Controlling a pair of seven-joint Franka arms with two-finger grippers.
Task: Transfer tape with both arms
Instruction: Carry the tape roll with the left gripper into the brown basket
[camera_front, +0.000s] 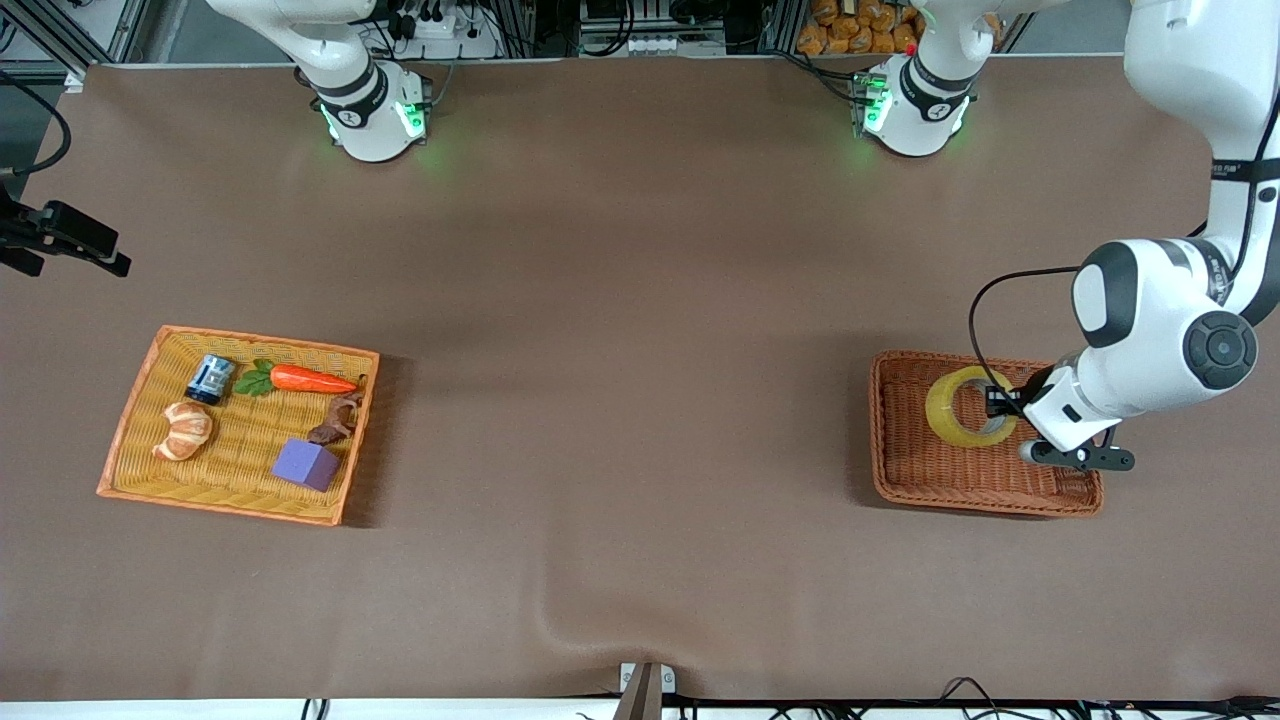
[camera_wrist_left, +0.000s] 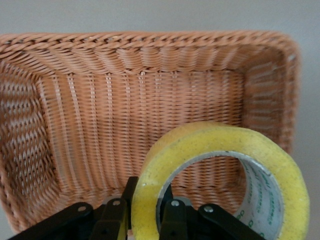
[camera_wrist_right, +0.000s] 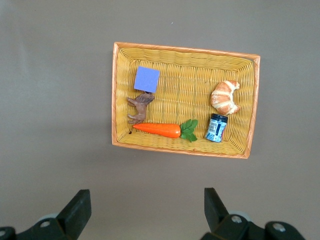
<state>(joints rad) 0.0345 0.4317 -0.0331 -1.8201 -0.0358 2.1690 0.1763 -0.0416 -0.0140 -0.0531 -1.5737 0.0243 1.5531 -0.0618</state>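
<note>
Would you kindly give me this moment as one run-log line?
left tool: shut on tape, above brown basket | right tool: open, above yellow basket, waiting

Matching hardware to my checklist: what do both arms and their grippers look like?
Both arms are glossy white with black joint bands and green-lit bases. The left arm carries a looping black cable. The left gripper and right gripper are black, with silver screws.

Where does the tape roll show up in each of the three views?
Front view: the tape is held above the brown basket toward the left arm's end of the table, with the left tool shut on its wall.
Left wrist view: the tape fills the foreground, in front of the basket's weave.
Right wrist view: not in it.
Shared landmark: the brown basket.
</note>
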